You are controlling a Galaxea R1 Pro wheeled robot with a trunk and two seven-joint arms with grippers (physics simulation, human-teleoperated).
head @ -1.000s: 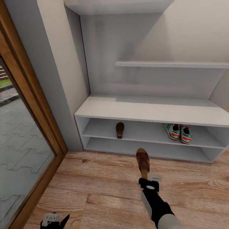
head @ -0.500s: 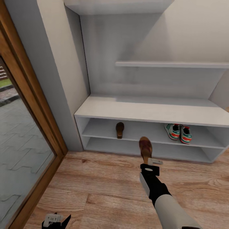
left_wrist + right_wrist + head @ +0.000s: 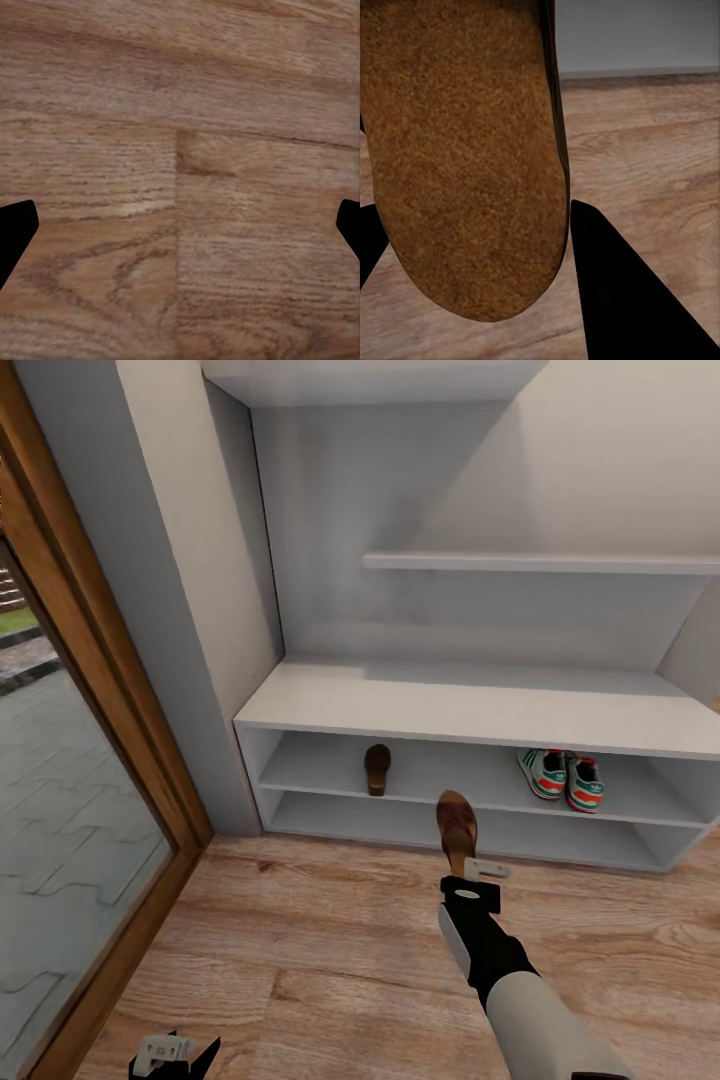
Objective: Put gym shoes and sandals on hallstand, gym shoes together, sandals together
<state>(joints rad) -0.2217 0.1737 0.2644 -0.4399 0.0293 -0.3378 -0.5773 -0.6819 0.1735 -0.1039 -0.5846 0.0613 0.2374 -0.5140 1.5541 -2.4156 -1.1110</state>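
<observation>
Brown sandal (image 3: 456,830) sticks out ahead of the right gripper (image 3: 478,882), pinched by its heel.

Right arm reached forward and low, right gripper (image 3: 470,868) clamped on a sandal (image 3: 456,828) by its heel. Left gripper (image 3: 172,1052) hung low over the floor, fingers spread wide apart.

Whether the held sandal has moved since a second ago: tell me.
Yes. The sandal in the right end effector has gone forward toward the hallstand, its toe now overlapping the middle shelf edge instead of the bottom compartment.
</observation>
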